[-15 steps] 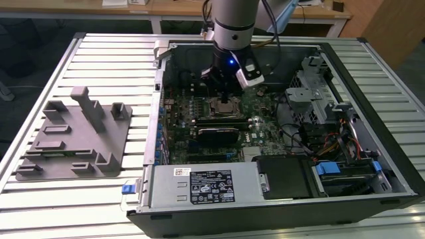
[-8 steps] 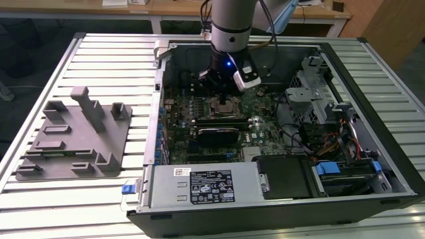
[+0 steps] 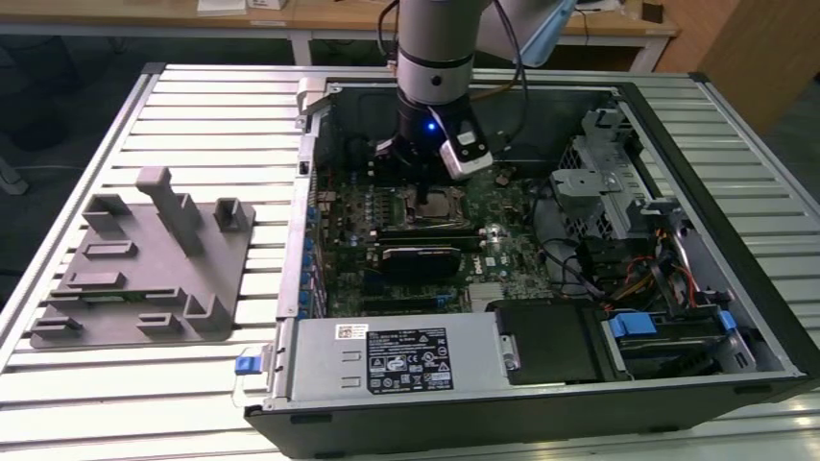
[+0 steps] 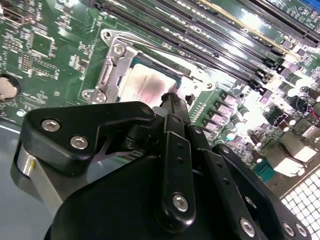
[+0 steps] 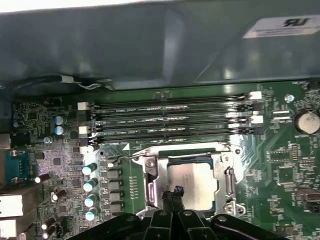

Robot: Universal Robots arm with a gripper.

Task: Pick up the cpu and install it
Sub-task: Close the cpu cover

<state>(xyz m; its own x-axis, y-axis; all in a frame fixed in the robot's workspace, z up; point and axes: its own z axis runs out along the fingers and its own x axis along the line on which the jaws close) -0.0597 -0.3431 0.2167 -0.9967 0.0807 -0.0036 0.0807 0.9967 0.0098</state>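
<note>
sitting flat inside its socket, the cpu is showing its silvery top in the first wrist view, with the metal frame running around it on the green motherboard. the gripper is hanging right over one edge of the chip. its two black fingers are looking pressed together into one narrow tip, with nothing visibly pinched between them. whether that tip is touching the chip or hovering just above it, i cannot tell. judging from this, the work is standing at the seating stage. doing it well is depending on keeping the chip level in the socket, its edges lying square to the frame, and on any push coming straight down and gently, since a tilted or sliding chip is risking the fine contacts underneath. just beside the socket the long memory slots are running in parallel rows, a line of small capacitors is standing on another side, and a coin battery is sitting further off. in the exterior view the board is lying in an open computer case, with a silver power supply at the near end and coloured cables bunching toward the exterior view's right. the case is resting on a slatted metal table, a grey plastic holder is lying well apart on the exterior view's left, and a wooden desk is showing behind.
</note>
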